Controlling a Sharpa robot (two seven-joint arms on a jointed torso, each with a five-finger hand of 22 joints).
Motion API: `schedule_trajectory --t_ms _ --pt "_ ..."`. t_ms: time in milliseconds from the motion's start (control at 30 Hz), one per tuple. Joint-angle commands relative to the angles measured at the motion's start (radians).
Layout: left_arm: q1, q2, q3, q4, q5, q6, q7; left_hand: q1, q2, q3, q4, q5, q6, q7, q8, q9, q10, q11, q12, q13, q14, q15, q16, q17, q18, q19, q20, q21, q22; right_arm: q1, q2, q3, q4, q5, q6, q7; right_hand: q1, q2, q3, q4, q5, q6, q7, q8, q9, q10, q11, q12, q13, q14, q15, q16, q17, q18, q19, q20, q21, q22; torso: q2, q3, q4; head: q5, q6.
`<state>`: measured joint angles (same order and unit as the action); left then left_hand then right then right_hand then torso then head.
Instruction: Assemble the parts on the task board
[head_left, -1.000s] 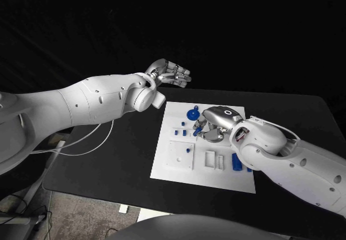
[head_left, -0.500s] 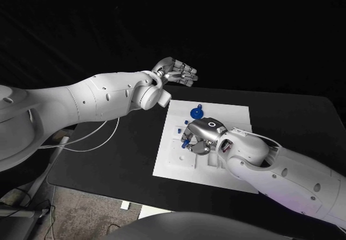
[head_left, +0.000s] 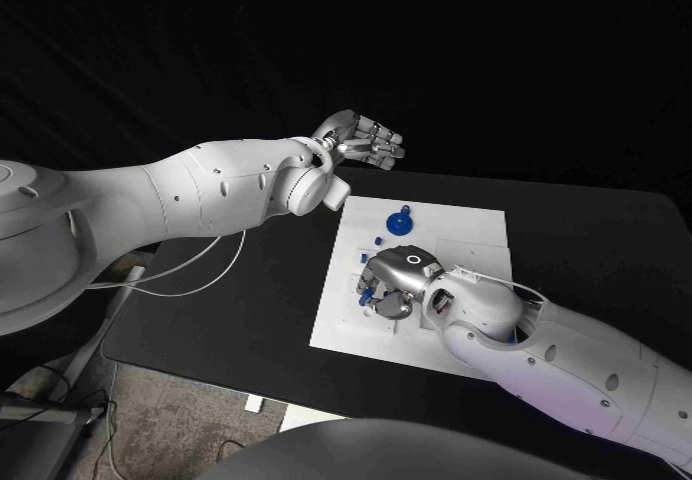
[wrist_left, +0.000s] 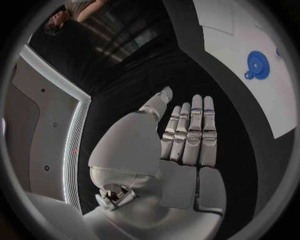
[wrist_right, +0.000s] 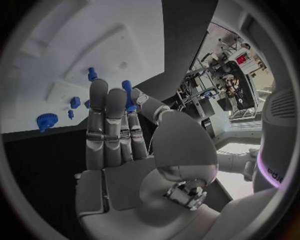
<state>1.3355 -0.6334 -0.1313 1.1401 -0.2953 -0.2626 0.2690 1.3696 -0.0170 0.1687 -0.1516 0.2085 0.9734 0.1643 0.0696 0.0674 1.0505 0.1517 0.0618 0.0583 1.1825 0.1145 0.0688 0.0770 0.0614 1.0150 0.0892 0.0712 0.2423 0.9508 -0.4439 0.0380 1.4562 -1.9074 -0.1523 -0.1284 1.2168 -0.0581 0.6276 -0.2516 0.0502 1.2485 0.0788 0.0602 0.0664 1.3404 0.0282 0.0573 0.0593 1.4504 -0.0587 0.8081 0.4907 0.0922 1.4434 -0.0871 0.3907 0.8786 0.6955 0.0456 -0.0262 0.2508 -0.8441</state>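
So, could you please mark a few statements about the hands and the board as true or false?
1. The left hand rests on the task board. False: it is raised clear of the board and holds nothing.
2. The right hand is over the task board. True.
3. A blue gear lies near the board's far end. True.
4. The right hand's fingers are empty. False: they pinch a small blue part against the thumb.
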Motion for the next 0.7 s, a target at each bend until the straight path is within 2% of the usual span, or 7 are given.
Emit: schedule_trajectory --t_ms 33,167,333,700 --pt "0.001 0.003 0.001 0.003 0.007 0.013 0.010 0.000 0.009 0.000 0.002 0.003 -0.001 -0.002 0.001 0.000 -0.001 -0.004 0.002 0.000 -0.003 -0.003 -0.003 0.000 -0.012 0.007 0.002 0.007 -0.002 -0.003 0.004 -0.003 -0.008 -0.026 0.000 0.002 0.003 0.009 0.002 -0.002 0.003 0.017 0.000 0.004 0.003 0.009 -0.005 0.003 0.001 -0.001 -0.009 0.005 -0.001 0.012 0.000 -0.003 0.003 0.001 0.000 -0.0003 -0.0008 0.003 -0.003" --pt "0.001 0.003 0.001 0.003 0.007 0.014 0.010 0.000 0.009 0.000 0.002 0.003 -0.001 -0.002 0.001 0.000 -0.001 -0.004 0.002 0.000 -0.003 -0.003 -0.003 0.000 -0.012 0.007 0.002 0.007 -0.002 -0.008 0.008 -0.009 -0.017 -0.029 0.004 0.001 0.002 0.009 0.003 -0.005 0.003 0.017 0.000 0.004 0.003 0.009 -0.005 0.003 0.001 -0.001 -0.009 0.006 -0.001 0.013 0.000 -0.003 0.003 0.004 0.000 0.0011 -0.0010 0.004 -0.005" --pt "0.001 0.003 0.001 0.003 0.007 0.015 0.010 0.000 0.009 0.000 0.002 0.003 -0.001 -0.002 0.001 0.000 -0.001 -0.004 0.002 0.000 -0.003 -0.003 -0.003 0.000 -0.012 0.007 0.002 0.007 -0.002 -0.011 0.008 -0.013 -0.024 -0.031 0.008 0.000 0.002 0.009 0.003 -0.005 0.003 0.017 0.000 0.004 0.003 0.009 -0.005 0.003 0.001 -0.001 -0.009 0.006 -0.001 0.013 0.000 -0.003 0.003 0.004 -0.001 0.0009 -0.0010 0.005 -0.009" --pt "0.001 0.003 0.001 0.002 0.007 0.016 0.009 -0.003 0.010 0.002 0.003 0.003 -0.002 -0.002 0.001 -0.001 -0.002 -0.004 0.002 0.000 -0.004 -0.002 -0.003 0.000 -0.013 0.007 0.003 0.006 -0.007 -0.015 0.003 -0.017 -0.030 -0.033 0.015 -0.002 0.002 0.009 0.003 -0.005 0.003 0.017 0.000 0.004 0.003 0.009 -0.005 0.003 0.001 -0.001 -0.009 0.006 -0.001 0.013 0.000 -0.003 0.003 0.004 -0.001 0.0012 -0.0029 0.005 -0.007"
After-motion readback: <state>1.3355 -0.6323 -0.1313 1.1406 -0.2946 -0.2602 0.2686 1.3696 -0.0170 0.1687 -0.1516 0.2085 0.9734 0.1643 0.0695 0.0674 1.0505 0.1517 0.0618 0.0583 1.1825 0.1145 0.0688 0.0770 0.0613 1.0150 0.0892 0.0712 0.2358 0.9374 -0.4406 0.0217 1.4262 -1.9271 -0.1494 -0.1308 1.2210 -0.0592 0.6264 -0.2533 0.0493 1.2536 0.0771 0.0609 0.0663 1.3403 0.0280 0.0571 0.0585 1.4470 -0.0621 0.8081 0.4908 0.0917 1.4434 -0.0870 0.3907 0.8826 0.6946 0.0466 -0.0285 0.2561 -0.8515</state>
